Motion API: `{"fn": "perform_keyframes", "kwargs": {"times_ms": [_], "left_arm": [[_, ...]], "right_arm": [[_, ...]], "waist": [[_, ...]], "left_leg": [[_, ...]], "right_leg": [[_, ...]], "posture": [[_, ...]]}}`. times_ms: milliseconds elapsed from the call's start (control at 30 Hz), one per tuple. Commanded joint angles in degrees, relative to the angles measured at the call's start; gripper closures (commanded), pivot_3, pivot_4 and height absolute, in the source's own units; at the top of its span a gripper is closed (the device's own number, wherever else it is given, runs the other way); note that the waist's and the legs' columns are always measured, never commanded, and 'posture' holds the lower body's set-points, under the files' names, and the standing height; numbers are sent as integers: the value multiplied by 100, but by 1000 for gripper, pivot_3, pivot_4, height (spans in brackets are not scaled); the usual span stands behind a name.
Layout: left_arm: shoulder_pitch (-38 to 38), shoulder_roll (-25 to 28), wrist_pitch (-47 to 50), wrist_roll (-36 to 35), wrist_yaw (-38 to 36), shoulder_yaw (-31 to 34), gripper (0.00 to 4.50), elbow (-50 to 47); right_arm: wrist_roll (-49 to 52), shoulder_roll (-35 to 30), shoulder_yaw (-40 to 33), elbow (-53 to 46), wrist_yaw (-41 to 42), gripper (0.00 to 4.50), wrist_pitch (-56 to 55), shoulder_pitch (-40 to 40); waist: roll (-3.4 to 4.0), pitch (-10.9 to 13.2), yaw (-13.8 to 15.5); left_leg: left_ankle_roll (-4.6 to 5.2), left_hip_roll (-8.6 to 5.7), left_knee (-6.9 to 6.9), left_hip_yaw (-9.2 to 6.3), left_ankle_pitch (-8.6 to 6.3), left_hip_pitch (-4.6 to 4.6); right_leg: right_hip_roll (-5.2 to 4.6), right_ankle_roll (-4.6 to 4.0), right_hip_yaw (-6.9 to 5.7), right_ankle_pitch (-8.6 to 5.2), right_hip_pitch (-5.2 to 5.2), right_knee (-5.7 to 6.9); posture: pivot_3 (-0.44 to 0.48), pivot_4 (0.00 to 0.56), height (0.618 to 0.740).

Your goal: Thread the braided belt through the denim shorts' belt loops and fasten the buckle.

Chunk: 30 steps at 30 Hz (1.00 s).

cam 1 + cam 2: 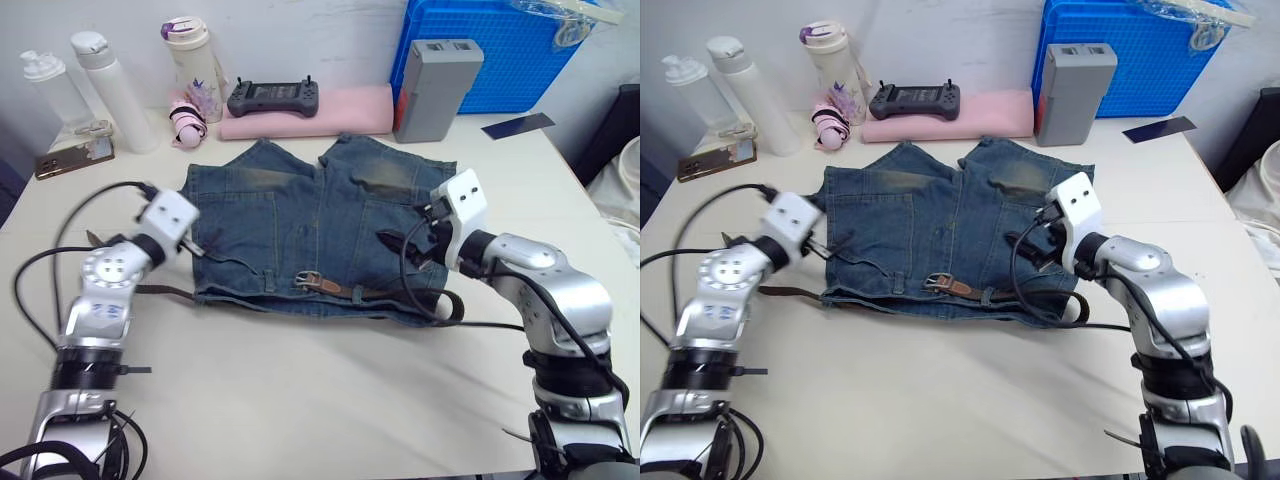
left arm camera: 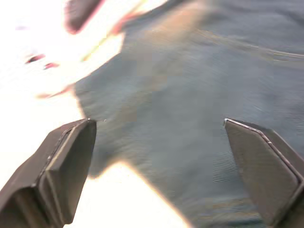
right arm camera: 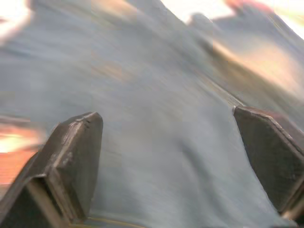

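Observation:
The denim shorts (image 1: 310, 225) lie flat on the white table, waistband toward me and legs pointing away. The braided belt (image 1: 375, 293) runs along the waistband. Its silver buckle (image 1: 308, 280) and tan leather end sit near the waistband's middle. The belt's dark strap loops out past the right hip (image 1: 455, 305), and a stretch trails left of the shorts (image 1: 160, 291). My left gripper (image 1: 200, 245) is open at the shorts' left edge, with denim between its fingers (image 2: 71, 156) in the left wrist view. My right gripper (image 1: 405, 248) is open over the right hip, above denim (image 3: 166, 142).
Along the back stand two white bottles (image 1: 110, 90), a patterned tumbler (image 1: 195, 70), a black controller (image 1: 273, 97) on a pink folded cloth (image 1: 340, 110), a grey box (image 1: 437, 88) and a blue crate (image 1: 500, 50). A dark card (image 1: 518, 124) lies at back right.

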Motion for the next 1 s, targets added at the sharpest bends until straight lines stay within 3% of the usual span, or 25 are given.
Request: {"fn": "perform_keyframes", "kwargs": {"times_ms": [33, 200, 367, 800, 900, 1000], "left_arm": [[333, 47, 1173, -8, 587, 870, 46, -747], [479, -185, 2512, -219, 1022, 1573, 46, -1221], [376, -627, 3386, -602, 1199, 1817, 46, -1537], [-40, -1350, 3953, -1172, 1783, 2333, 46, -651], [-176, -1466, 3807, -1369, 1847, 2522, 816, -534], [-274, -1476, 3728, -1573, 1857, 2648, 2129, -534]], "right_arm": [[715, 122, -199, -637, 180, 0, 87, 318], [799, -52, 399, -932, 340, 0, -36, 714], [568, -392, 1005, -990, 641, 0, -355, 930], [423, -601, 1271, -1014, 603, 0, -653, 1112], [395, -566, 1260, -1018, 502, 0, -645, 1131], [364, -556, 1285, -1000, 410, 0, -636, 1122]], "waist": [[-4, 2, 13], [-40, 25, 77], [-46, 28, 173], [-65, 37, 166], [-69, 39, 169], [-70, 39, 168]], "left_leg": [[1, -2, 1, 0, 0, 4], [1, -8, 14, -1, -1, 2], [0, -10, 15, -4, -1, 2], [-6, -9, 15, -6, 1, 0], [-5, -10, 17, -7, 0, 0], [-6, -10, 16, -7, 0, 0]], "right_leg": [[-1, 0, 3, 0, 5, 0], [-5, 0, 13, 0, 14, -11], [-6, 0, 20, 0, 16, -21], [2, 0, 13, 0, 17, -36], [1, 0, 13, 0, 18, -35], [1, 0, 11, 0, 17, -35]], "posture": [[0, 150, 739], [0, 150, 739], [0, 150, 739], [0, 150, 739], [0, 150, 739], [0, 150, 739]]}}
